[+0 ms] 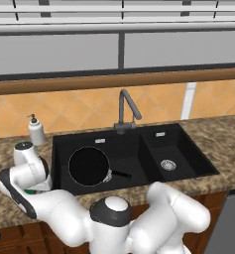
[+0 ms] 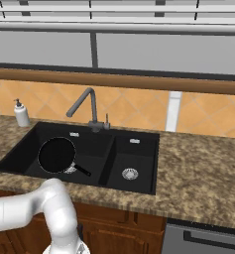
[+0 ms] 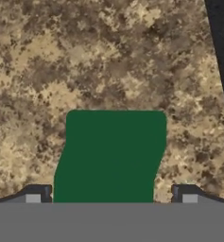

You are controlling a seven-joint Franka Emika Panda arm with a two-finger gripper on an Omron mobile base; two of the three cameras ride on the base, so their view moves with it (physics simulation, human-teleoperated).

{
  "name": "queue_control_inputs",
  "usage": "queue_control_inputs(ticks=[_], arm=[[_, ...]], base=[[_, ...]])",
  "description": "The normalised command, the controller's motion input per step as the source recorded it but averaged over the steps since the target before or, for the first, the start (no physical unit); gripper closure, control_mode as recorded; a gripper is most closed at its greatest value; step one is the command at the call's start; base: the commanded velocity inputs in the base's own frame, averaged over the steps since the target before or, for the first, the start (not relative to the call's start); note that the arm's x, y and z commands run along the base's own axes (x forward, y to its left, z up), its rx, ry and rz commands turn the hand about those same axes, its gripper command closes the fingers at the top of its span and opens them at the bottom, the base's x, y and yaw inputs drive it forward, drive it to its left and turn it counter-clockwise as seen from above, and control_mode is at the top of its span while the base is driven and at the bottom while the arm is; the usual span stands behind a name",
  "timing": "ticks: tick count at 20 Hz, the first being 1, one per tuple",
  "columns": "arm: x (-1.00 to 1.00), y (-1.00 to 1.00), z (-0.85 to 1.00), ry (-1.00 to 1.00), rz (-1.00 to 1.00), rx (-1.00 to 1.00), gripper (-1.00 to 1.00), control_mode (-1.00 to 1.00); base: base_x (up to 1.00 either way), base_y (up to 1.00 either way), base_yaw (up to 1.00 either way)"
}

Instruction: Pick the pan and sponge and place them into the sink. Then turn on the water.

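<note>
A: So, starting closest, what is the hand camera showing?

B: It is looking straight down on the sponge (image 3: 111,158), green face up, lying flat on the speckled brown counter (image 3: 85,61). The gripper (image 3: 111,196) is hanging over it with its jaws standing wide, one dark fingertip (image 3: 35,194) on each side of the green block. I am not seeing any contact; the tips are sitting just beside the sponge's edges, though the lower part of that view is cut off, so I cannot be sure how low they are reaching.

A: And from the left base view?

B: The white arm is bending down to the counter left of the sink (image 1: 198,154). A sliver of green, probably the sponge, is peeking out beneath the wrist, but it is too small to say more.

A: Where is the pan sitting?

B: The pan (image 1: 89,166) is lying inside the large left basin, tilted against the basin wall, its short handle pointing right toward the divider. The smaller right basin is showing its round metal drain (image 1: 168,164).

A: Farther back?

B: The dark grey faucet (image 1: 127,106) is rising behind the divider, its spout angling over the basins, with no stream visible under it. A white soap dispenser (image 1: 36,130) is standing on the counter near the sink's back left corner, against the orange tiled wall (image 1: 79,106).
</note>
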Motion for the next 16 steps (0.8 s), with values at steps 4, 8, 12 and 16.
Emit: queue_control_inputs(ticks=[4, 8, 12, 16], arm=[[0.19, 0.11, -0.42, 0.0, 0.0, 0.0, -1.0, -1.0], [0.19, 0.27, -0.44, 0.0, 0.0, 0.0, -1.0, -1.0], [0.05, 0.3, -0.76, -0.01, 0.0, 0.0, -1.0, -1.0], [0.0, 0.22, -1.0, -0.02, 0.01, 0.0, 1.0, -1.0]], base=[[0.0, 0.0, 0.0], [0.0, 0.0, 0.0], [0.0, 0.0, 0.0], [0.0, 0.0, 0.0]])
